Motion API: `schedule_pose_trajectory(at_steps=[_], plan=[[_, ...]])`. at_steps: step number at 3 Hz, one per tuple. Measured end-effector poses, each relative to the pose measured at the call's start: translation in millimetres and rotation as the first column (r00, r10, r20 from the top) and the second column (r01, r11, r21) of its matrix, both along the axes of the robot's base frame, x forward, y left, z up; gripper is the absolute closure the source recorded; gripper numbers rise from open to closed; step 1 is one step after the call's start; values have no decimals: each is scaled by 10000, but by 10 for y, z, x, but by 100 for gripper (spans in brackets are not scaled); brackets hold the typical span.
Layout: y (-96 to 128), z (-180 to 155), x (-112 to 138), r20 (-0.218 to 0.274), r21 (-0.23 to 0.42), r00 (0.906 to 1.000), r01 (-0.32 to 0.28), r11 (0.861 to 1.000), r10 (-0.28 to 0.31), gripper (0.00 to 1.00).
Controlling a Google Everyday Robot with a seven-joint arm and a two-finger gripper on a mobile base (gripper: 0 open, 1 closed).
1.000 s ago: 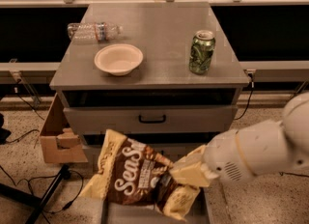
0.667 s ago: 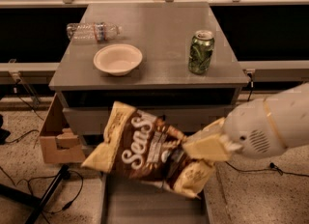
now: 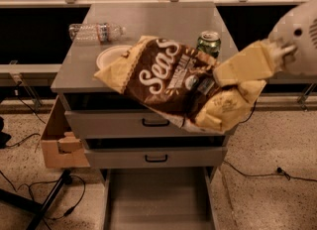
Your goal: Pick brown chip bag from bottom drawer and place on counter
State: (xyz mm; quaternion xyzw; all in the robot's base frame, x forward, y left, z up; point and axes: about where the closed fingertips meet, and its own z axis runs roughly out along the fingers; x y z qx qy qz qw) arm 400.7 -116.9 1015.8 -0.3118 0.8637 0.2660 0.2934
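The gripper [image 3: 242,70] is clenched on one end of the brown chip bag [image 3: 166,78], held above the front edge of the counter [image 3: 148,18]. The bag's long axis runs along that edge, away from the gripper. The bottom drawer [image 3: 156,199] lies open below the counter.

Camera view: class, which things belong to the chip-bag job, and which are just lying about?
Job: brown chip bag, gripped by the pincer at right; counter; bottom drawer, open.
Lying about: water bottle, white bowl, green can, cardboard box.
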Motion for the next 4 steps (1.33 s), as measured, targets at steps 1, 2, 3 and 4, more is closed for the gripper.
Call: schedule_pose_trajectory(at_steps=[1, 2, 3, 4], plan=[[-68, 522, 116, 271, -278, 9929, 1164, 9928, -1156, 100], [-12, 724, 108, 199, -71, 9841, 1767, 9842, -1766, 100], [15, 781, 89, 325, -110, 9841, 1751, 9845, -1747, 100], [-118, 956, 234, 490, -124, 9805, 1911, 9815, -1903, 100]])
